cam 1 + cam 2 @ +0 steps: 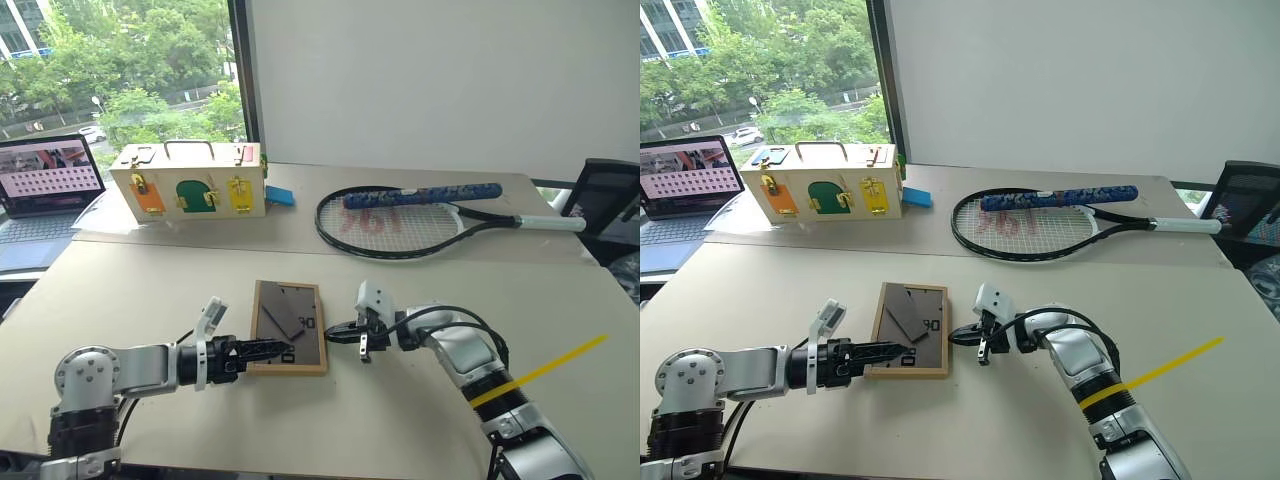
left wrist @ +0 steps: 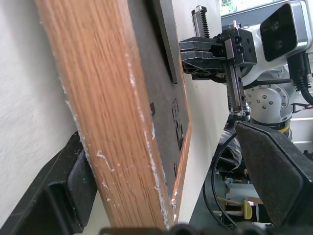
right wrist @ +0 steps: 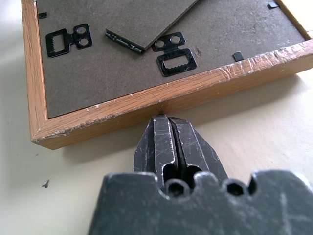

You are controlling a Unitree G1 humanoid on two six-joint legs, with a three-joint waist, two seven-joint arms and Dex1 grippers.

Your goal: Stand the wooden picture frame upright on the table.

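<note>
— Two grippers flank what?
— The small light-wood picture frame [image 1: 289, 327], face-down on the beige table [image 1: 420, 410]. Left gripper [image 1: 275, 351] straddles its edge, spread; right gripper [image 3: 168, 131], pressed together, touches the opposite edge.

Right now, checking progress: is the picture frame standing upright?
No, the wooden picture frame lies flat on the table, grey back facing up.

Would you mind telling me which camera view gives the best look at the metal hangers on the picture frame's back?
The right wrist view: two black hangers sit large and sharp on the wooden picture frame, which lies face down. The left wrist view sees the back edge-on, with only slivers. In both eye views they are tiny dark marks.
</note>
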